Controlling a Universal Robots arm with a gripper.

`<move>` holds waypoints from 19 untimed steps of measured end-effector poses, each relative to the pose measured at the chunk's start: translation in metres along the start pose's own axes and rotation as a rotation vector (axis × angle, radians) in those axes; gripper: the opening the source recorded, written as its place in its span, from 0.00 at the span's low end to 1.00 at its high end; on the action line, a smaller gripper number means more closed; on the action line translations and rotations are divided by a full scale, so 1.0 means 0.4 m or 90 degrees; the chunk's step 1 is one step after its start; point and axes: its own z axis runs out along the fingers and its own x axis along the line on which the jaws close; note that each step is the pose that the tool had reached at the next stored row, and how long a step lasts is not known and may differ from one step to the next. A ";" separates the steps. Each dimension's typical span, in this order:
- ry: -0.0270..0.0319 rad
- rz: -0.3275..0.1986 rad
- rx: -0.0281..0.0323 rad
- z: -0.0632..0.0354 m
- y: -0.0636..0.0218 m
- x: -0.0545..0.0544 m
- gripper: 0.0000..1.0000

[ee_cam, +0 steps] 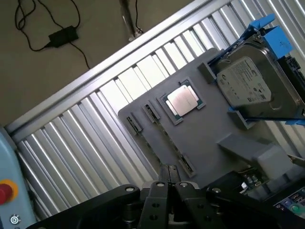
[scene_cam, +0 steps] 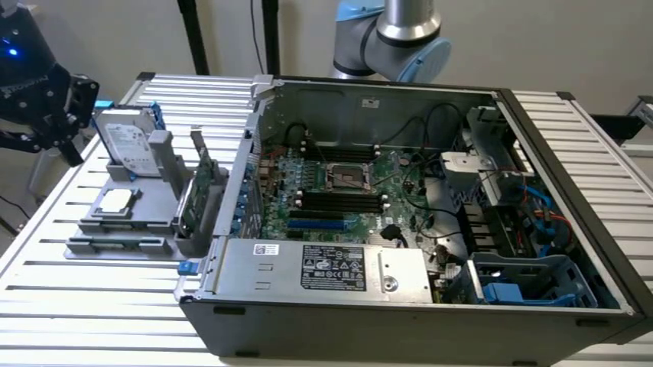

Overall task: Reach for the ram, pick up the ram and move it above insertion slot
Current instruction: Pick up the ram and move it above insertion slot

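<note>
pale wall (scene_cam: 571, 46), brown floor (ee_cam: 38, 86), slatted table (scene_cam: 92, 321) (metal)

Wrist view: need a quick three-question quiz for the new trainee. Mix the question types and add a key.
1. True or false: the processor chip lies flat on the grey holder, next to the hard drive.
2. The frame around the hard drive is: A red, B blue, C yellow.
3. Is the gripper open or shut?

Key: 1 true; 2 B; 3 shut.
</note>
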 end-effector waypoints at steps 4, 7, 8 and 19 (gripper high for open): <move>0.0022 -0.047 -0.0001 0.001 0.000 0.000 0.11; 0.0039 -0.081 -0.0001 0.001 0.000 0.000 0.11; 0.0044 -0.092 -0.0001 0.001 0.000 0.000 0.11; 0.0104 -0.220 -0.0003 0.004 0.000 0.000 0.11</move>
